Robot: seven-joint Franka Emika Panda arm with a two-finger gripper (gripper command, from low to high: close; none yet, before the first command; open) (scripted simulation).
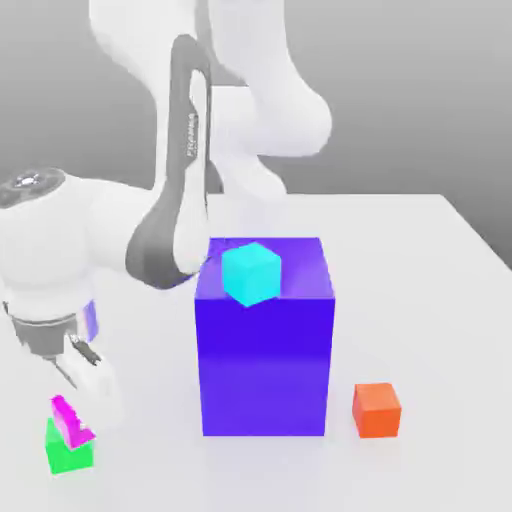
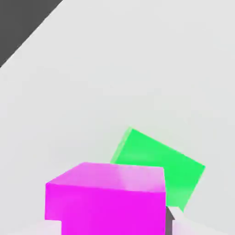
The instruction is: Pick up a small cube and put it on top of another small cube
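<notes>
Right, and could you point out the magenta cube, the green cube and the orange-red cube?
magenta cube (image 2: 114, 209): hand view, side face
green cube (image 2: 160, 156): hand view, upper face
orange-red cube (image 1: 376, 414): exterior view, front face

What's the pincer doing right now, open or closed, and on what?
Pincer: can't tell whether open or closed; the magenta cube is right at it, but a grip can't be confirmed.

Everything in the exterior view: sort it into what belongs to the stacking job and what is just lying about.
Part of the job:
- magenta cube, at the gripper
- green cube, the one to stack on
- gripper

Just lying about:
- cyan cube, on the blue block
- blue block
- orange-red cube
</notes>
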